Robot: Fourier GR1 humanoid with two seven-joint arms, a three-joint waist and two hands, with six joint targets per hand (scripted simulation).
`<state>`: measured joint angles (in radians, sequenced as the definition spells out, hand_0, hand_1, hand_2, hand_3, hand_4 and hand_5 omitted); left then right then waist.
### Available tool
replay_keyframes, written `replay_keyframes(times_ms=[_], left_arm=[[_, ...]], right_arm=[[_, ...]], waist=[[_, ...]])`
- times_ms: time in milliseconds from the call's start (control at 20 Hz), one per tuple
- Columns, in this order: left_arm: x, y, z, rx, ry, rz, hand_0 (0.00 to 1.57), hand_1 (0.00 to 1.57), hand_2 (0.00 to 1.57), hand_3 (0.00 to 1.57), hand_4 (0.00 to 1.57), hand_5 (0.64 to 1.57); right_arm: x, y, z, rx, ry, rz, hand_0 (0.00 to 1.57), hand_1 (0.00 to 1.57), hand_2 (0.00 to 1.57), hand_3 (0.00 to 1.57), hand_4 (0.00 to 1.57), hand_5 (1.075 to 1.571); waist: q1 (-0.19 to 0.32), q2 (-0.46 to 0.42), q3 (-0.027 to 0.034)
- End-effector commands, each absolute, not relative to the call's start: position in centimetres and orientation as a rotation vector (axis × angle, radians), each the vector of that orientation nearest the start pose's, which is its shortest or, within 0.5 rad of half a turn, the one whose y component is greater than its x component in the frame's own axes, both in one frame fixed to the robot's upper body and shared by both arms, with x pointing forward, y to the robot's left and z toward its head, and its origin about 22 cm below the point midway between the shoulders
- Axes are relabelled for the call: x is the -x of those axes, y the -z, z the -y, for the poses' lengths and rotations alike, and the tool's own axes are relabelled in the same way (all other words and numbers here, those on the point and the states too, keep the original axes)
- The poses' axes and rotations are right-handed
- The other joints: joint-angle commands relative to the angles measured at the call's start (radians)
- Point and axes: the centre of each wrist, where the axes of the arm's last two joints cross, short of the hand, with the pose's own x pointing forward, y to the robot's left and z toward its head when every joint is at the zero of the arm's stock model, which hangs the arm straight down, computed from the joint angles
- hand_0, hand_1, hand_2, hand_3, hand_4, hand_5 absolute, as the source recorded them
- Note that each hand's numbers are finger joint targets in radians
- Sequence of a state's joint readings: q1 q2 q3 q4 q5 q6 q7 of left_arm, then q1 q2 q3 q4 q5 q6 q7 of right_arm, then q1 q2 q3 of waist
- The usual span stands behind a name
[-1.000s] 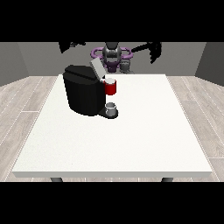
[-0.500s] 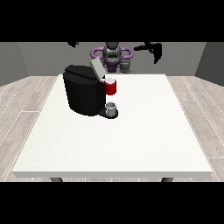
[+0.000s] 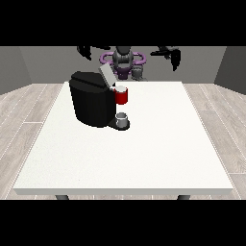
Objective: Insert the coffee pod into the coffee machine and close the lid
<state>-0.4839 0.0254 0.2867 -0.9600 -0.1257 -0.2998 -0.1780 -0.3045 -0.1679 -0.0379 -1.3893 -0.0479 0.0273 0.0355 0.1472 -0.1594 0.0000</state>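
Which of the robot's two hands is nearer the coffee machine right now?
The hand at the view's left: it hangs above and behind the coffee machine, while the hand at the view's right is raised far off on the other side.

The robot is small at the far side of the table, and the upper part of its head is cut off at the top of the view. The hand at the view's left and the hand at the view's right are both too small to tell how their fingers lie. The coffee machine hides part of the table's surface behind it. A small grey thing beside the robot's body cannot be told for the pod or anything else. The table's legs are cut off at the bottom, with only short stubs showing.
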Motion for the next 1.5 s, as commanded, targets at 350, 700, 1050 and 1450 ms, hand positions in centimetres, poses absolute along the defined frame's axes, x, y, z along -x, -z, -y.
replay_keyframes(times_ms=[350, 700, 1050, 1450], left_arm=[[-31.6, 0.3, -23.4, 0.178, 0.141, 1.607, 0.0, 0.0, 0.0, 0.0, 0.0, 1.571], [-31.6, -3.3, -24.4, 0.147, 0.165, 1.627, 0.0, 0.0, 0.0, 0.0, 0.0, 1.571], [-30.3, -1.6, -27.3, 0.098, 0.135, 1.67, 0.0, 0.0, 0.0, 0.0, 0.0, 1.571], [-30.3, -2.4, -25.0, 0.126, 0.119, 1.721, 0.0, 0.0, 0.0, 0.0, 0.12, 1.571]], right_arm=[[-34.8, -4.9, 25.3, 0.017, -0.145, 1.621, 0.0, 0.0, 0.0, 0.0, 0.0, 1.571], [-35.8, -3.8, 26.1, 0.033, -0.181, 1.616, 0.0, 0.0, 0.0, 0.0, 0.0, 1.571], [-37.7, -7.2, 23.4, -0.005, -0.27, 1.7, 0.0, 0.0, 0.0, 0.0, 0.0, 1.571], [-38.8, -6.6, 21.9, -0.006, -0.264, 1.71, 0.0, 0.0, 0.0, 0.0, 0.0, 1.571]], waist=[[0.013, 0.089, 0.0001], [0.022, 0.15, 0.0003], [-0.038, 0.199, -0.0001], [-0.013, 0.239, 0.0]])
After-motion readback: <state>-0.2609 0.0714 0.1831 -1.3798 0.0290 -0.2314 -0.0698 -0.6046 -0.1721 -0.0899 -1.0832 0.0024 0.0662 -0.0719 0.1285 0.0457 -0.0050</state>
